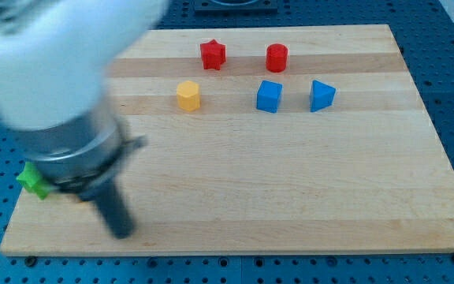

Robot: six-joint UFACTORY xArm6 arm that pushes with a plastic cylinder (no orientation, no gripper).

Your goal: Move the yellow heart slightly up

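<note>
The yellow heart cannot be picked out on the board; the only yellow block in plain view looks more like a six-sided shape, and it sits up near the top of the wooden board, left of the middle. There is no claw here, just a dark rod, so nothing opens or shuts and nothing is held. The rod's end, my tip, is down at the view's bottom left and touches no block. From my tip, the yellow block is far off at about one o'clock. The arm is big, white and blurry, and it comes down from the view's top left corner, with the rod leaning a little to the right. A green block peeks out at the left edge of the board, at about ten o'clock from my tip, partly hidden by the arm. A red star and a red cylinder sit at the top. Below them are a blue cube and another blue block, to the right of the yellow block.
</note>
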